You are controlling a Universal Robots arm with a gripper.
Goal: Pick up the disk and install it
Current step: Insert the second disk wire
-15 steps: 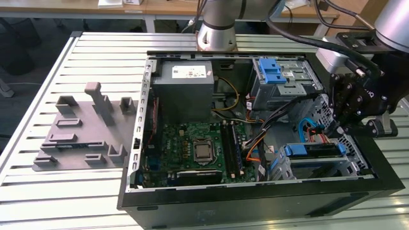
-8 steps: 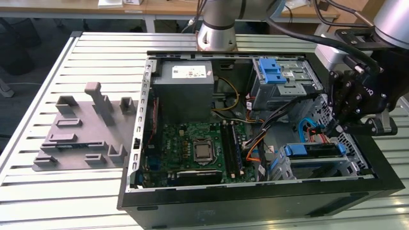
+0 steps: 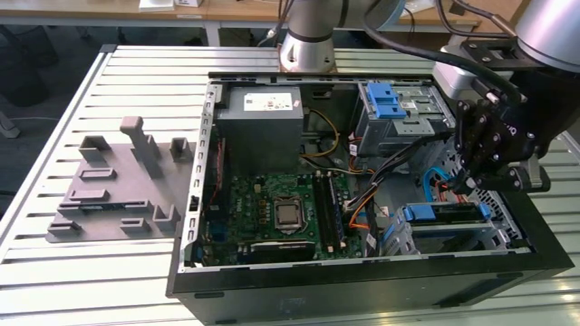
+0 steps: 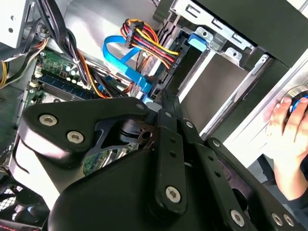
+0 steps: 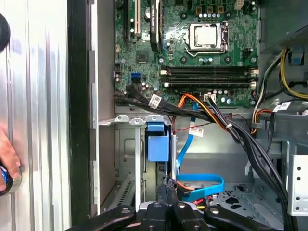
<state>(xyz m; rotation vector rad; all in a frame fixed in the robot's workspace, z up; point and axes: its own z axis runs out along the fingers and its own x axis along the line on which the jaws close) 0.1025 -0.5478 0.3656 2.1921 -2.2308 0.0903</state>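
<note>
We see the disk (image 3: 441,216) seated edge-up in the bay at the case's corner, long axis along the case wall. The gripper (image 3: 466,182) hangs just above it, fingers (image 5: 166,192) pressed together, holding nothing.

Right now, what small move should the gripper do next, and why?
Probably a slow, straight lift. The silver disk with blue plastic rails already appears to sit in its bay, the shut gripper holds nothing, and the blue flat cable lies close beside it.
</note>
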